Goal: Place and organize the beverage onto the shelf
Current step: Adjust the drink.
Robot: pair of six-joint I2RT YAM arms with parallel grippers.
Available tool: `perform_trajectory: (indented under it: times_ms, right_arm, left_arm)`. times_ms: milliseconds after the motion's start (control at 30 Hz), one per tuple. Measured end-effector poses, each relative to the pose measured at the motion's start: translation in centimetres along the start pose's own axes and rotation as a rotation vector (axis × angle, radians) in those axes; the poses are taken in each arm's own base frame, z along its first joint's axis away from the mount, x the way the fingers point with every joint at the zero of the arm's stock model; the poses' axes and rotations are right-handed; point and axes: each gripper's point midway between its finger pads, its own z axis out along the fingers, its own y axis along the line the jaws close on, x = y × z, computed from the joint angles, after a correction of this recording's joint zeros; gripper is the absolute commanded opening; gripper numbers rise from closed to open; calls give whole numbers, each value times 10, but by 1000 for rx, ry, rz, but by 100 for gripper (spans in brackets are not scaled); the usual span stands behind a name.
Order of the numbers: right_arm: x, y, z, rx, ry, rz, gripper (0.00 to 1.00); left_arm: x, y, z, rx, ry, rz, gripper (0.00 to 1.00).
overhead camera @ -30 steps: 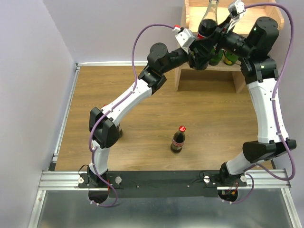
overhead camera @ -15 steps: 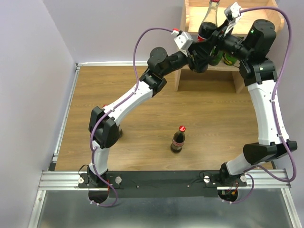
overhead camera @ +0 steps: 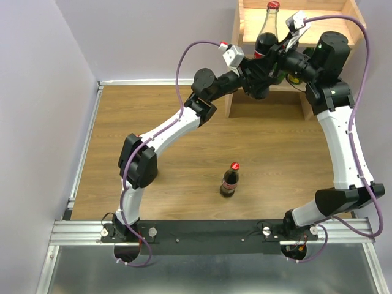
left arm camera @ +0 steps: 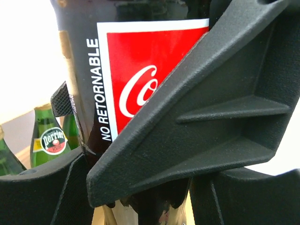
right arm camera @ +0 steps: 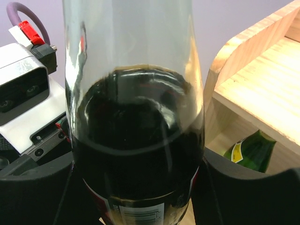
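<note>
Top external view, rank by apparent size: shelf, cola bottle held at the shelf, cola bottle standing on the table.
1. shelf
2. held cola bottle
3. standing cola bottle
The held one sits higher, nearer the camera, so 2 over 3 may be only nearness.

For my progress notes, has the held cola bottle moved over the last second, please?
Yes. The cola bottle has shifted down-frame against the shelf; its cap now shows fully.

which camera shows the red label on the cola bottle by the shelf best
Left wrist: the red label fills the frame, lettering readable, though a claw finger covers part. Right wrist shows the cola bottle as clear glass and dark drink, barely any label. Top external shows it tiny, behind the arms.
</note>
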Motion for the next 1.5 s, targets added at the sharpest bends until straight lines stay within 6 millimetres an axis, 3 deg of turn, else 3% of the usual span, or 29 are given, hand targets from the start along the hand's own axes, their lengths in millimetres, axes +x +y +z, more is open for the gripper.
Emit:
perform_trajectory:
  times_ms: [67,667,1100,1500]
  right_arm:
    - [3,0,1,1,2,4,0]
    - [32,0,9,2,56,46,1]
    - [50,-1,12,-2,77,80,1]
    - [97,0,18,-11,110,183,1]
  left_arm:
    - [2,1,-2,3,0,-9,49]
    - [27,7,-23,14,14,-44,67]
    - [40,10,-33,6,41,-58,72]
    - [77,13,-53,-4,107,-133,80]
